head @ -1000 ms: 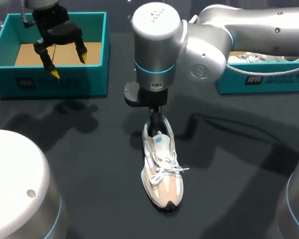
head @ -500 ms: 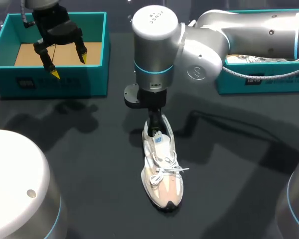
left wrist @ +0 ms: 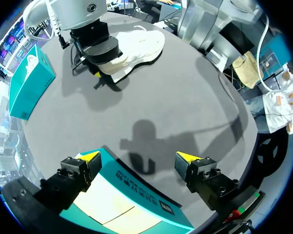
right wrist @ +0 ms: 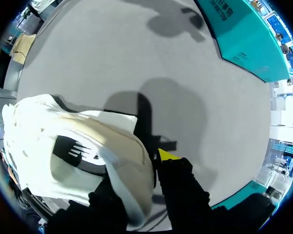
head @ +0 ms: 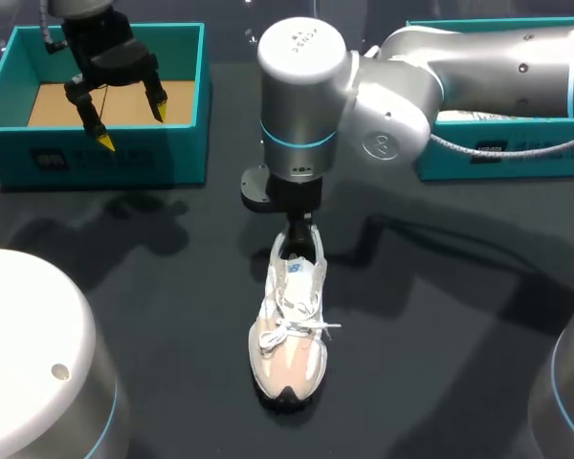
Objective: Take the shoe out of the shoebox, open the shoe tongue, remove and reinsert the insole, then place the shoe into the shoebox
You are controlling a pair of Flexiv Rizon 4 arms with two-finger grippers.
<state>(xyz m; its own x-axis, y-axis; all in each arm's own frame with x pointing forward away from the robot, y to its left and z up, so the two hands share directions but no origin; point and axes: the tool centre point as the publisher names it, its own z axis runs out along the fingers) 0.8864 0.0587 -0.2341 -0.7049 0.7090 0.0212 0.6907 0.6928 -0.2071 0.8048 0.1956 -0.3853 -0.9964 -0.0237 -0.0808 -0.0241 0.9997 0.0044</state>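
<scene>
A white and beige sneaker (head: 289,330) lies mid-table, toe toward the front edge, laces loose. My right arm reaches in from the right, and its gripper (head: 298,239) points down at the heel. In the right wrist view the gripper (right wrist: 136,165) pinches the heel wall of the shoe (right wrist: 78,146): one yellow-tipped finger (right wrist: 168,156) is outside, the other is hidden inside. My left gripper (head: 133,127) hangs open and empty above the teal shoebox (head: 96,153) at the back left. Its own view shows its gripper (left wrist: 137,157) over the box's rim (left wrist: 132,190), with the shoe (left wrist: 136,46) far ahead.
A second teal box (head: 517,153) with white contents stands at the back right, partly behind my right arm. Two white arm bases (head: 29,354) (head: 564,382) fill the front corners. Dark table surface surrounds the shoe.
The right gripper's fingers have closed on the heel. The shoe has shifted: its toe has swung to the left. The left arm has not moved.
</scene>
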